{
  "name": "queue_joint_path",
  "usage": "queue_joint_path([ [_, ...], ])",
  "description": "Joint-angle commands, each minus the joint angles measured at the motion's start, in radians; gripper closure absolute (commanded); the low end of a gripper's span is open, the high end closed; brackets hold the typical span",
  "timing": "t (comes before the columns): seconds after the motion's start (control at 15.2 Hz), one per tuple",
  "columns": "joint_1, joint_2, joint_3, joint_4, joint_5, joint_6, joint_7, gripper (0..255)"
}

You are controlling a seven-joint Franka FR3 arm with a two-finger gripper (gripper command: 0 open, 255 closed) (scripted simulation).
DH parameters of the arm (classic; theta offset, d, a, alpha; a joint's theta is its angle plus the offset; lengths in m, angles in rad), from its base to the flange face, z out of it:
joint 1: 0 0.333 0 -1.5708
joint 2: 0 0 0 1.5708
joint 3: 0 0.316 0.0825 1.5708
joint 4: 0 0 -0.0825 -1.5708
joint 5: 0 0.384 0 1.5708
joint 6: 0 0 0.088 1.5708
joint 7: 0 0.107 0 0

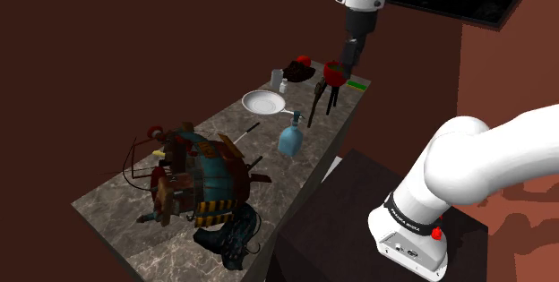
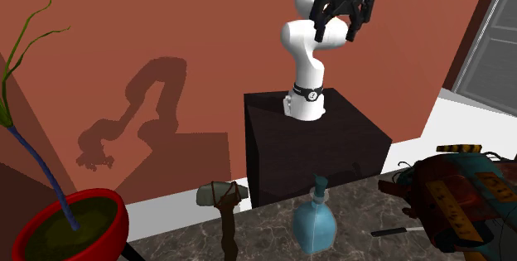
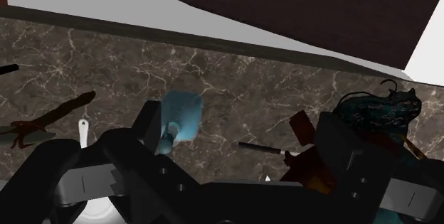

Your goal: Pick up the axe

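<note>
Jaws wide apart, holding nothing. The black gripper (image 2: 338,32) should drop to the grey-headed brown-handled axe (image 2: 225,216) and pinch its handle.

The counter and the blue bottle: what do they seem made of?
The counter looks like dark marble: brown-grey stone with white veins. The bottle may be glass or plastic: smooth, pale blue, evenly coloured; the look leaves it open.

No readable text or labels.

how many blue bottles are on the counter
1. The blue bottle stands upright on the marble counter, between the axe and the big contraption; the contraption could hide more.
</note>
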Motion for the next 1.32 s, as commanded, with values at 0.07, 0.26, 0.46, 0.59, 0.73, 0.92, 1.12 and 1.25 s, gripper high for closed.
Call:
queue_joint_path([
  [0.07,-0.005,0.064,-0.066,0.000,-0.049,0.056,-0.118,0],
  [0.26,-0.007,0.149,-0.128,0.026,-0.086,0.109,-0.229,0],
  [0.46,-0.007,0.246,-0.186,0.064,-0.111,0.163,-0.340,0],
  [0.59,-0.005,0.317,-0.222,0.097,-0.120,0.198,-0.414,0],
  [0.73,-0.004,0.392,-0.255,0.135,-0.123,0.233,-0.489,0],
  [0.92,-0.004,0.511,-0.297,0.201,-0.113,0.281,-0.602,0],
  [1.12,-0.011,0.637,-0.327,0.278,-0.088,0.323,-0.717,0],
  [1.25,-0.021,0.723,-0.339,0.336,-0.065,0.347,-0.793,0],
])
